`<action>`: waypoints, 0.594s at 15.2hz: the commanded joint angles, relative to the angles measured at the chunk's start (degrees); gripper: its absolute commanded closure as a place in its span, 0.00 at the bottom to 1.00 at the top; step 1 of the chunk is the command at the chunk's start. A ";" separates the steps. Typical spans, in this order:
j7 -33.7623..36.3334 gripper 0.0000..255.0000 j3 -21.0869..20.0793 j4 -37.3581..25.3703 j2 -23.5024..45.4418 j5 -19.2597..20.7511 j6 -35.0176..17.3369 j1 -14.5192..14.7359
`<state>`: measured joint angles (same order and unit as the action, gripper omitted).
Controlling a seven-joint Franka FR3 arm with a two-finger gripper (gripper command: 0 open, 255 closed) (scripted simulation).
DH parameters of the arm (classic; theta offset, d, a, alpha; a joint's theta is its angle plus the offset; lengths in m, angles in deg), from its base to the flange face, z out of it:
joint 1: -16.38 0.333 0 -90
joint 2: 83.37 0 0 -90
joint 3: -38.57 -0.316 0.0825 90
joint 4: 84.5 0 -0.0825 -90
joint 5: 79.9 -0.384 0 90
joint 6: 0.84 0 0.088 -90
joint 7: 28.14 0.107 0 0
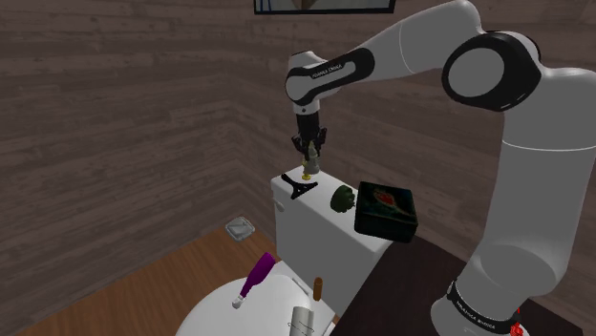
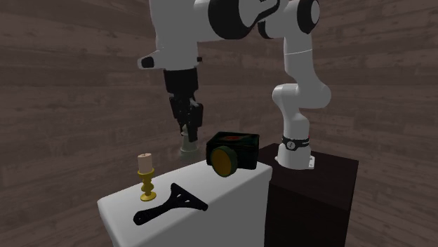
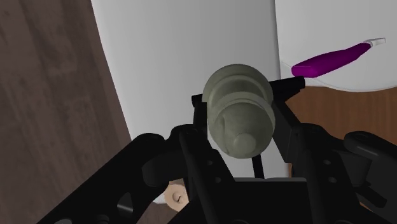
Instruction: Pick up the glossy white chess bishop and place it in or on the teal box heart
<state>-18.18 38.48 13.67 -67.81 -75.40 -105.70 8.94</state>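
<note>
The jaws are clamped shut on the pale grey bishop (image 3: 238, 121), holding it well above the counter (image 2: 231, 193) beside the candlestick (image 2: 146, 177). I'd carry it upright toward the dark teal box (image 2: 249, 158), pass high over the round green thing (image 2: 224, 161), then lower it before the 2 fingers part.

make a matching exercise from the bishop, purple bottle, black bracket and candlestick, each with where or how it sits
1 chess bishop
2 purple bottle
3 black bracket
4 candlestick

a lying flat on the white top
b clasped in the gripper
c standing upright on the white top
d lying on the rounded white lid

Pairs: 1-b, 2-d, 3-a, 4-c
</note>
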 commanded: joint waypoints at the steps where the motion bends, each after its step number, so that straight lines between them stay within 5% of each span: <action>1: -0.15 1.00 0.02 -0.96 -0.34 -0.03 1.31 -0.03; 9: -0.54 1.00 0.00 -5.72 -1.37 -0.12 7.08 0.01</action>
<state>-18.68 38.48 8.53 -69.04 -75.50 -99.35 8.95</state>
